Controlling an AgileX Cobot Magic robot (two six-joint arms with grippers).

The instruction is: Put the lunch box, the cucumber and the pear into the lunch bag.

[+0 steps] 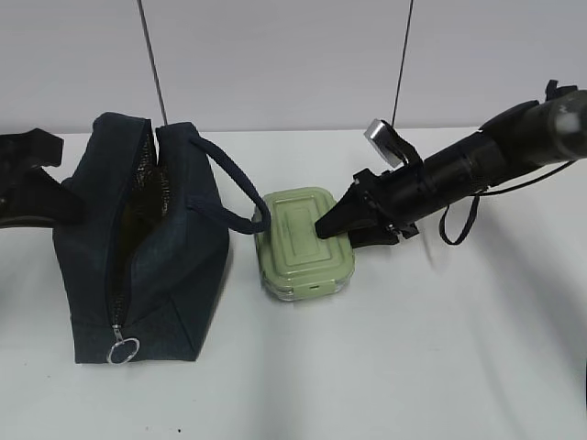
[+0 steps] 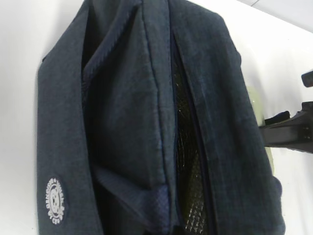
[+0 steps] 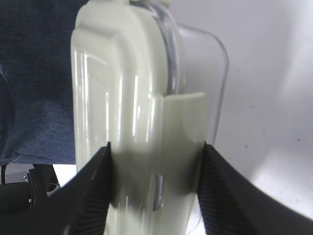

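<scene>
White table point(image 1: 413, 367), right pincer point(image 3: 155, 188) clamped around lunch box point(image 3: 127, 122).

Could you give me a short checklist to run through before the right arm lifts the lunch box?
1. Right claw straddles the lunch box, one finger above and one below: ok.
2. Grip firm enough to lift: cannot tell; one finger sits on the lid's top, the other under the box.
3. Lunch bag zipper open, dark lining showing: ok.
4. Opening wide enough for the box: cannot tell; in the left wrist view it looks like a narrow slit.
5. Bag's loop handle clear of the box: not ok; it rests by the box's near corner.
6. Left claw holding the bag: cannot tell.
</scene>
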